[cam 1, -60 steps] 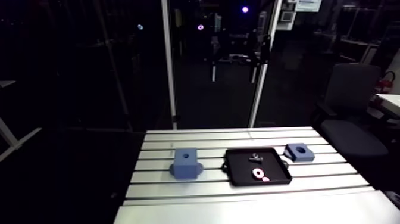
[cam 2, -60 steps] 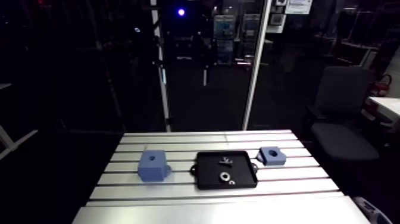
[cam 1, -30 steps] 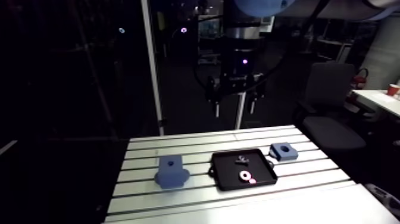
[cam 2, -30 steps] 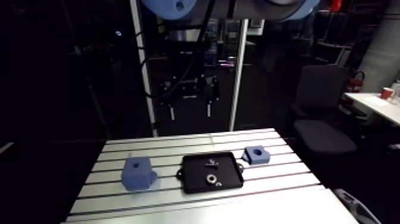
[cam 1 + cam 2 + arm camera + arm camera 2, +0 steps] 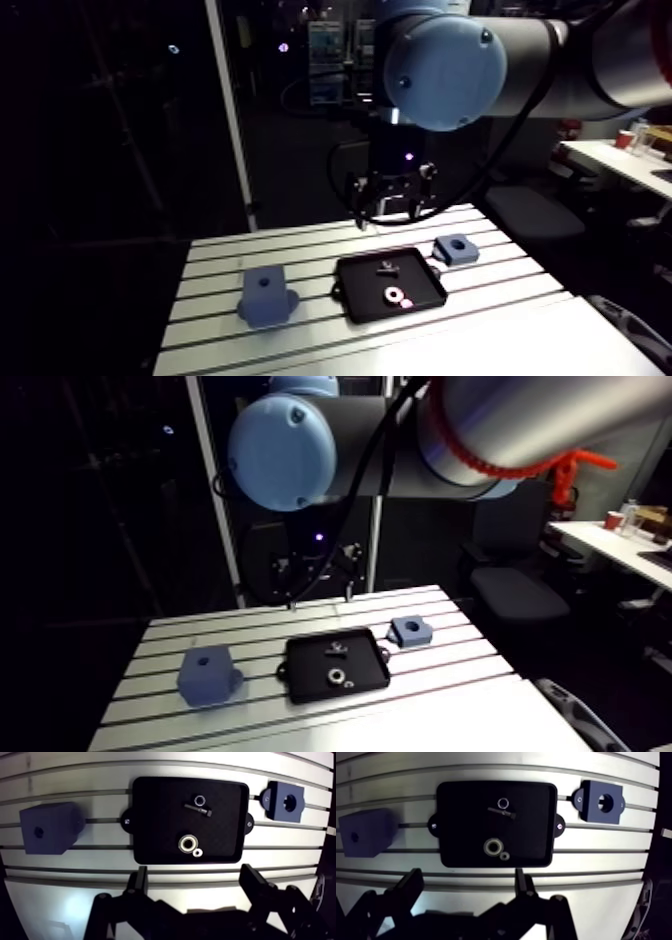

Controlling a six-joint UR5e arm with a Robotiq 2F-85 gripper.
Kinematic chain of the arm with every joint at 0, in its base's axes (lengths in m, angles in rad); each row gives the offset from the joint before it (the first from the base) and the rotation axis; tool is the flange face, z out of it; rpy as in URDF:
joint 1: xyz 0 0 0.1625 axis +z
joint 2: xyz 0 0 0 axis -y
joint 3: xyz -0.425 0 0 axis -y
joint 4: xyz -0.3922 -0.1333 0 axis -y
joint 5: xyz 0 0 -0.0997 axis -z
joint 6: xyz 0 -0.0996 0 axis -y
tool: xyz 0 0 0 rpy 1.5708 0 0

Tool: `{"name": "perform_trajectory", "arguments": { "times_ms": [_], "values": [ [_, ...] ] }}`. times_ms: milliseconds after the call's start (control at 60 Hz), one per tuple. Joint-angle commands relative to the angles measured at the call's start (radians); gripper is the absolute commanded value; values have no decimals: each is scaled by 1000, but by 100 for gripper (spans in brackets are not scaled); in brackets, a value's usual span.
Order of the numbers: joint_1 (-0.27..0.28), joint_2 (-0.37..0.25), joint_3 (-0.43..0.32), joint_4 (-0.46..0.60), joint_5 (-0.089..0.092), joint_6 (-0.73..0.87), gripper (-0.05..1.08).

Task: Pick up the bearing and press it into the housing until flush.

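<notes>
Wrist view: small silvery ring-shaped bearing (image 5: pixel 188 843) lies in black tray (image 5: pixel 155 817).

The tray (image 5: pixel 155 822) looks like matt black plastic; in it the bearing (image 5: pixel 188 843) and a small washer (image 5: pixel 198 852) just beside it gleam as bright metal. Either side of the tray, the housing (image 5: pixel 275 799) and a bigger blue block (image 5: pixel 52 827) look like smooth, matt plastic, on a table (image 5: pixel 100 877) of pale, sheeny aluminium.
</notes>
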Motion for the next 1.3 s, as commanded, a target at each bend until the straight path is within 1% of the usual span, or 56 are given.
{"name": "perform_trajectory", "arguments": {
  "times_ms": [17, 150, 200, 350, 433, 567, 633, 900, 1017, 1167, 1183, 1200, 1233, 1300],
  "values": [
    [-18, 29, 35, -40, 2, -20, 1],
    [-27, 45, 38, -46, 2, -20, 1],
    [-32, 65, 38, -46, 3, -17, 1],
    [-32, 98, 49, -49, 2, 4, 1],
    [-30, 107, 57, -54, 2, 11, 1],
    [-30, 128, 74, -91, 1, 16, 1],
    [-30, 143, 85, -120, -4, 13, 1],
    [-34, 180, 107, -163, -6, 14, 2],
    [-45, 188, 116, -183, -6, 13, 7],
    [-47, 193, 124, -186, -5, 14, 13],
    [-47, 194, 124, -186, -6, 14, 16],
    [-47, 194, 124, -186, -6, 14, 16],
    [-53, 195, 124, -186, -4, 14, 22],
    [-56, 196, 125, -186, -3, 14, 26]
  ]
}}
